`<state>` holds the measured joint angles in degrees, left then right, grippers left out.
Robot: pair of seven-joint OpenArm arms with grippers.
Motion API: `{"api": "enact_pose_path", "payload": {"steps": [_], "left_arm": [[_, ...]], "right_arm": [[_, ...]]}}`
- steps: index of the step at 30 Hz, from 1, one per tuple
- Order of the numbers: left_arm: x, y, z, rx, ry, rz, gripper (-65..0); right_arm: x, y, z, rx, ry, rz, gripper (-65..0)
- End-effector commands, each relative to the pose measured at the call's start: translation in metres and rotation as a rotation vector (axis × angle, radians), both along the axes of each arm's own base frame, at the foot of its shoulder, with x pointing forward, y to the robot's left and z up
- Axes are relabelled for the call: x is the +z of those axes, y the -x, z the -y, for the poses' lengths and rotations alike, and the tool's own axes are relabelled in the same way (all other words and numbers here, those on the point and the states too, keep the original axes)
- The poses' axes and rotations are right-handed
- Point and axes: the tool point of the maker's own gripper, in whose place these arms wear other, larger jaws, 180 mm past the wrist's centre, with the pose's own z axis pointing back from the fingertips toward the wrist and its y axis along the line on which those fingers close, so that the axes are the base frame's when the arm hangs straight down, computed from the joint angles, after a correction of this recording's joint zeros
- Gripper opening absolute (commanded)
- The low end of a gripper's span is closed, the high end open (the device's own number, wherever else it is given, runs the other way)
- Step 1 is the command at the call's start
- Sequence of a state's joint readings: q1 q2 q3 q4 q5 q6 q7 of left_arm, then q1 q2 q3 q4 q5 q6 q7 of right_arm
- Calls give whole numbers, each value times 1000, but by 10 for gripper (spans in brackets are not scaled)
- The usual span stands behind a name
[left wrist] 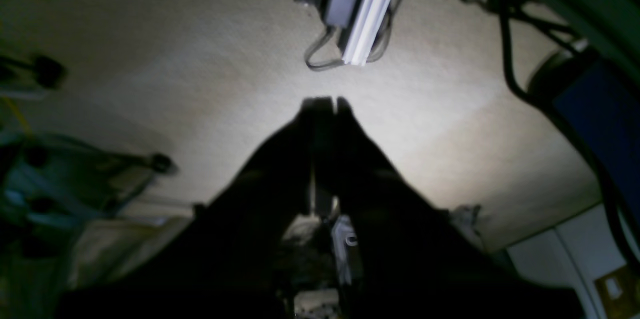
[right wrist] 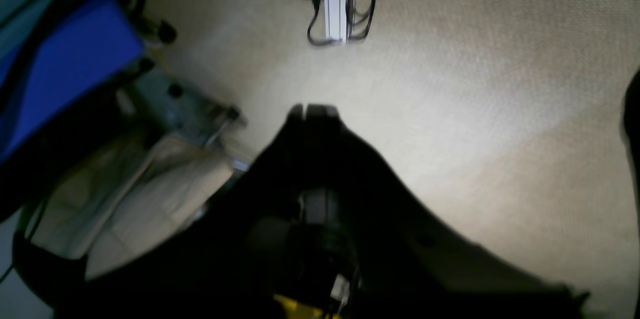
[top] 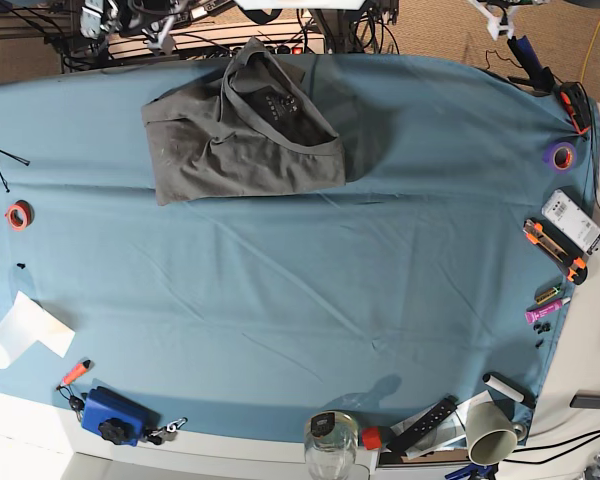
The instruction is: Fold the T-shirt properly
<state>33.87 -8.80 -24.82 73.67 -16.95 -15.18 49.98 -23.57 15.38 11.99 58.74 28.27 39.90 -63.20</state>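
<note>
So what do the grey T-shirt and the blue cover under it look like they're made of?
T-shirt: looks like soft cotton knit, matte charcoal; it lies in a limp, loosely folded heap with soft creases and no sheen. Blue cover: seems a thin woven cloth, matte teal; fine wrinkles run across it and it drapes over the table edges. The exact fibre of either can't be told from the overhead view.

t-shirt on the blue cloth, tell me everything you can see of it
The T-shirt is dark charcoal grey, soft-looking wrinkled fabric, with a small dark print. It lies flat but bunched and partly folded over itself, with the collar band showing near its top and loose hems crossing its middle. It rests on the blue-teal tablecloth toward the table's far edge. Nothing else touches it.
</note>
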Motion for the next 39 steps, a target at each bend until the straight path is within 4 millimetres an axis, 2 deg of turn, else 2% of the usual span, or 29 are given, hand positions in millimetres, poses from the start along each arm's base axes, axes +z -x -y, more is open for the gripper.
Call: {"api": "enact_pose_path", "payload": {"steps": [1, 5, 9, 13, 18, 24, 26, 39], "left_arm": [[-5, 1, -2, -2, 2, 2, -650], [-30, -1, 0, 2, -9, 9, -650], [-50, -11, -3, 5, -46, 89, -650], [-65, -17, 5, 4, -69, 166, -650], [-80, -21, 20, 50, -105, 237, -650], [-85, -41, 55, 48, -72, 319, -650], [-85, -45, 60, 55, -65, 331, -650], [-84, -55, 61, 55, -66, 350, -650]], "right_arm": [[-2, -1, 7, 11, 17, 3, -650], [-22, -20, 5, 38, 42, 73, -650], [-38, -33, 0, 106, 55, 140, -650], [-50, -46, -7, 174, 57, 232, -650], [-66, -60, -2, 168, 166, 352, -650], [-74, -66, 8, 196, 291, 452, -650], [-75, -66, 9, 210, 308, 454, -650], [-75, -68, 9, 212, 308, 459, -650]]}}
